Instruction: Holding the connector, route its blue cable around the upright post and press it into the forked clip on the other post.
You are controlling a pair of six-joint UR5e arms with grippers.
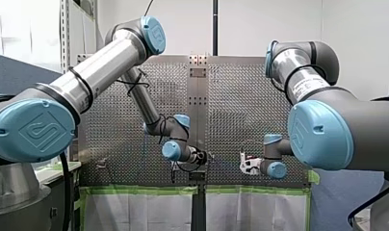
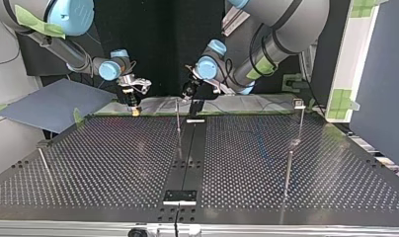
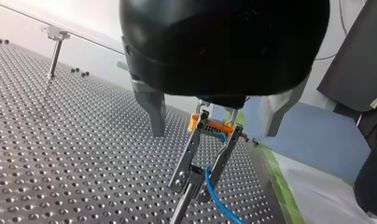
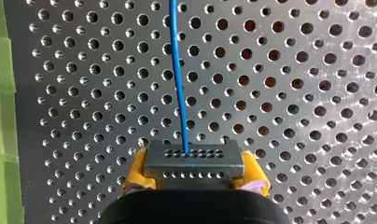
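Right fingers grip connector, left fingers open with clip ahead; keep cable taut and press it squarely into clip

- silver perforated metal table: brushed, smooth, semi-gloss
- thin blue cable: smooth plastic jacket, slight sheen
- dark grey rectangular connector: matt, looks like plastic
- my right gripper: yellow pads, matt, rubbery look
- my left gripper: glossy black housing, dull grey metal fingers
- silver forked metal clip: bare, satin finish
- green tape strip: matt
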